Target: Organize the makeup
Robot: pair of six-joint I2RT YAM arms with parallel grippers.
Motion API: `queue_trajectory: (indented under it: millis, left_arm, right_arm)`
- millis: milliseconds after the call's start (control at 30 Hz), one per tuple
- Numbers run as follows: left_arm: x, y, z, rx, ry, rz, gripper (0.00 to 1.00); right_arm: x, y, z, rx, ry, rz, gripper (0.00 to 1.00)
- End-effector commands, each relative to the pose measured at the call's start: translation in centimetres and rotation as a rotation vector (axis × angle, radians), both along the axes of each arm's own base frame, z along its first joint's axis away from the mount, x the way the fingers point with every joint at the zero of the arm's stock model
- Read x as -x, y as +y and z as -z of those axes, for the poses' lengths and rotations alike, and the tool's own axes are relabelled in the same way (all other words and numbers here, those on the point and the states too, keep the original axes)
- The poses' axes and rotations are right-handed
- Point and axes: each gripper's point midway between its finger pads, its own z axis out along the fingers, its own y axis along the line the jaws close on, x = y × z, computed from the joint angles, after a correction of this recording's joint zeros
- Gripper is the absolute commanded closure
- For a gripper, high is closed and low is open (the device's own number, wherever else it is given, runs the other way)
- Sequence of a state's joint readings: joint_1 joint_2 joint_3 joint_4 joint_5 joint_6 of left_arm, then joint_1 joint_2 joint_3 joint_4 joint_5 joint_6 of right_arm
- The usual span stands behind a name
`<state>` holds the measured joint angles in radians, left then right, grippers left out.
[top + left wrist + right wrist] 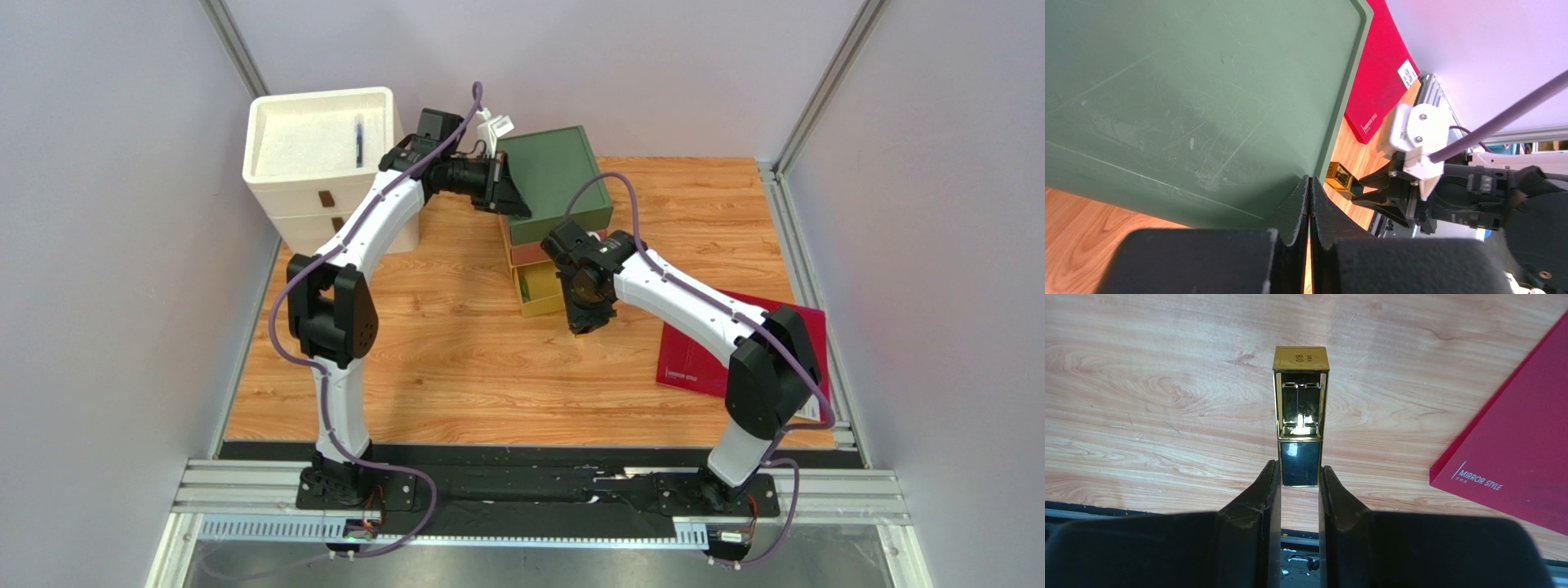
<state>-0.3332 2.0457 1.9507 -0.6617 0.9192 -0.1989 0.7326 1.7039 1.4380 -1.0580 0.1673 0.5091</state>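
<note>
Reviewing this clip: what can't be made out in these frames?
- Top view: contents of the open drawers of the green box, hidden by the right gripper.
- Top view: dark item in the white tray, too small to identify.
- Right wrist view: black-and-gold case, lower end hidden between the fingers.
- Right wrist view: red folder, cut off by the edge.

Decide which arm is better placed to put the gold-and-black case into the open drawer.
Right. The right gripper holds the gold-and-black case just beside the open drawer. The left gripper is shut and empty, at the edge of the green box.
</note>
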Motion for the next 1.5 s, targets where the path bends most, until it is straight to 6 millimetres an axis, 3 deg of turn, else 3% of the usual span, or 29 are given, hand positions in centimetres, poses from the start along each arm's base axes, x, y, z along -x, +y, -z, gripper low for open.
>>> queue_trajectory:
  millis: [0, 367, 933, 1167, 1267, 1333, 1467]
  left_arm:
    - [1.7, 1.1, 6.2, -0.154, 0.168, -0.018, 1.00]
    - [1.6, 1.4, 6.1, -0.167, 0.162, -0.016, 1.00]
    - [1.4, 2.0, 6.0, -0.176, 0.154, -0.017, 1.00]
    - [1.4, 2.2, 6.1, -0.179, 0.160, -0.020, 1.00]
    - [1.4, 2.2, 6.1, -0.178, 0.158, -0.019, 1.00]
    - [1.3, 2.2, 6.2, -0.180, 0.159, -0.020, 1.00]
    - [1.4, 2.2, 6.2, -0.179, 0.162, -0.020, 1.00]
  right_arm:
    - [-2.6, 0.8, -2.5, -0.001, -0.107, -0.011, 1.00]
    - [-9.2, 2.5, -2.9, 0.048, -0.171, 0.009, 1.00]
    - [-11.8, 1.3, 0.4, 0.186, -0.225, 0.045, 1.00]
    - [-11.9, 2.3, 2.0, 0.156, -0.195, 0.044, 0.82]
    - [-12.2, 2.2, 2.0, 0.153, -0.207, 0.054, 0.71]
    - [-12.2, 2.1, 2.0, 0.157, -0.211, 0.060, 0.69]
    - [-12.0, 2.2, 2.1, 0.150, -0.205, 0.063, 0.53]
